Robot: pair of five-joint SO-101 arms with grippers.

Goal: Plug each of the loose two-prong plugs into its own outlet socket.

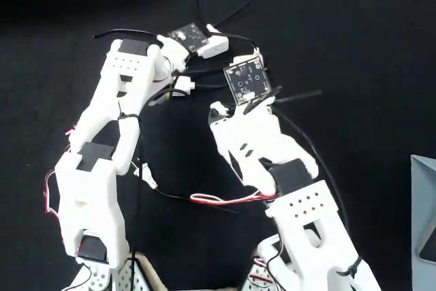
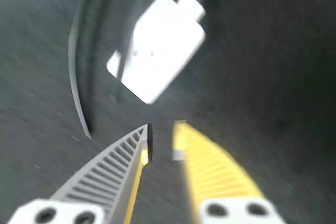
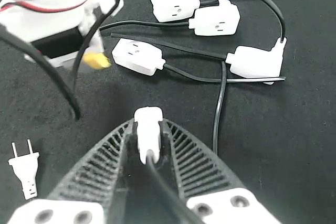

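Note:
My right gripper [image 3: 148, 124] is shut on a white two-prong plug [image 3: 148, 136] whose black cord runs back between the fingers. It is held well above the black cloth, short of a white outlet socket [image 3: 137, 56]. Three more white sockets [image 3: 173, 3] [image 3: 215, 19] [image 3: 257, 61] lie beyond, tangled in black cords. A loose white plug [image 3: 23, 169] lies flat beside my right gripper. My left gripper [image 2: 161, 129] stands open by a narrow gap with nothing in it, just short of a white socket [image 2: 157, 51]. Its yellow fingertip [image 3: 97, 60] sits beside the nearest socket.
Black cords [image 3: 220, 93] cross the cloth around the sockets. In the high view both white arms [image 1: 116, 107] [image 1: 266, 148] converge near the table's middle, close to each other. Red and white wires [image 1: 225, 199] trail between the arms. A grey object [image 1: 426, 209] sits at the right edge.

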